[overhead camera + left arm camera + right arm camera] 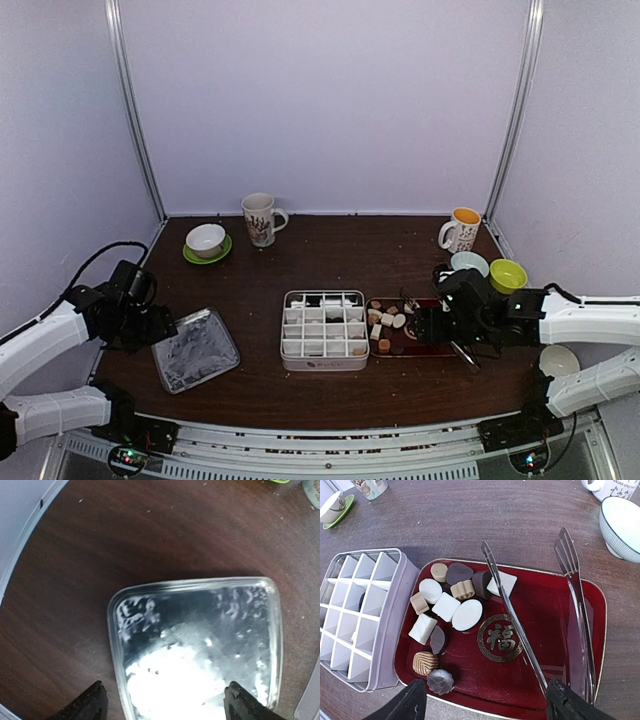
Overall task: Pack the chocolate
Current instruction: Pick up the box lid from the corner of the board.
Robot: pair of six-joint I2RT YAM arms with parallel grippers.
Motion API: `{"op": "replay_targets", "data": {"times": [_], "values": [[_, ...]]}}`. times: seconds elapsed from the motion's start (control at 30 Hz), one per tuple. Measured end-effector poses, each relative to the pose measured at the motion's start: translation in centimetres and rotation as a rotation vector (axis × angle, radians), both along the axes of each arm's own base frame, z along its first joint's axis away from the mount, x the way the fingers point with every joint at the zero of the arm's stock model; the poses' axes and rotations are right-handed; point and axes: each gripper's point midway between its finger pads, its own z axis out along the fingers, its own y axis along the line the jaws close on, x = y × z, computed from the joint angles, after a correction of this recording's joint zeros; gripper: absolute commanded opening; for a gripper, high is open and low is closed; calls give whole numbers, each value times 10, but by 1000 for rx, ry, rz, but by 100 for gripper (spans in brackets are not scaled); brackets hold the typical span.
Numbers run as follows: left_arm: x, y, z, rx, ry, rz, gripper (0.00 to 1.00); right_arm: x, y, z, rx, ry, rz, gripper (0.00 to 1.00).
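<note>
Overhead view of the brown worktop (330, 250). The chocolate (388, 322) lies right of centre on a red tray (545, 605). In the right wrist view the chocolate (445, 607) is a loose cluster of white, tan and dark pieces in the left half of that tray, some touching one another. A white divided box (322, 362) stands just left of the tray, its wall (390, 630) against the tray's left edge. Metal tongs (512, 615) rest on the tray with their two arms spread, one tip reaching past the pieces at the upper edge of the cluster. The right fingers (407, 705) hang over the near edge of the tray, spread wide and gripping nothing. At lower left of the overhead view a silver tray (195, 348) lies on the worktop. The left fingers (92, 702) hang over its left edge, also spread wide with nothing between them. Two mugs (260, 218) and several bowls (205, 240) stand along the far and right edges of the worktop.
</note>
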Motion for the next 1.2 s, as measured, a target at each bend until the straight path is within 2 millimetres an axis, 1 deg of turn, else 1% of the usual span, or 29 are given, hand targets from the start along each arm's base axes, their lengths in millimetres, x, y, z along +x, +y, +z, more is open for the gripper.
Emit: {"op": "replay_targets", "data": {"times": [0.13, 0.27, 0.37, 0.53, 0.6, 0.67, 0.97, 1.13, 1.2], "values": [[-21, 17, -14, 1, 57, 84, 73, 0, 0, 0, -5, -2, 6, 83], [-36, 29, -22, 11, 111, 181, 68, 0, 0, 0, -6, -3, 7, 83], [-42, 34, -27, 15, 130, 233, 61, 0, 0, 0, -6, -3, 7, 83], [-53, 38, -43, 28, 190, 262, 50, 0, 0, 0, -6, -3, 7, 83], [-54, 38, -45, 31, 193, 265, 42, 0, 0, 0, -6, -3, 7, 82], [-53, 38, -46, 28, 186, 264, 37, 0, 0, 0, -6, -3, 7, 83], [-32, 19, -57, -39, 167, 203, 34, 0, 0, 1, -3, -5, 7, 83], [-28, 15, -68, -54, 200, 201, 32, 0, 0, 2, -4, -6, 8, 83], [-23, 15, -69, -60, 190, 208, 29, 0, 0, 2, -6, -7, 9, 83]]}}
